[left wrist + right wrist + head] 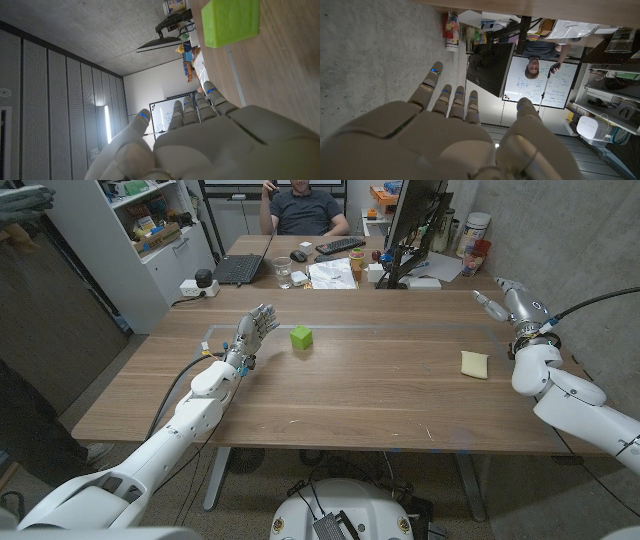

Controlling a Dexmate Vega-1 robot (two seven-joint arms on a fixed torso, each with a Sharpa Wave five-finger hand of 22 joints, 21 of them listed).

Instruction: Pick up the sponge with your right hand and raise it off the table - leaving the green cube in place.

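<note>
Sponge [474,364] lies on the worktop [380,395], well apart from the green cube [301,337]; right hand [505,301], fingers spread and empty, hovers beyond it, nearer than the left hand [253,332].

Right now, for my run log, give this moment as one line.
right hand open, off sponge | left hand open | cube untouched | sponge on table

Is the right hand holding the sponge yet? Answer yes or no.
No: in the head view the sponge lies on the table, apart from the right hand, which holds nothing.
</note>
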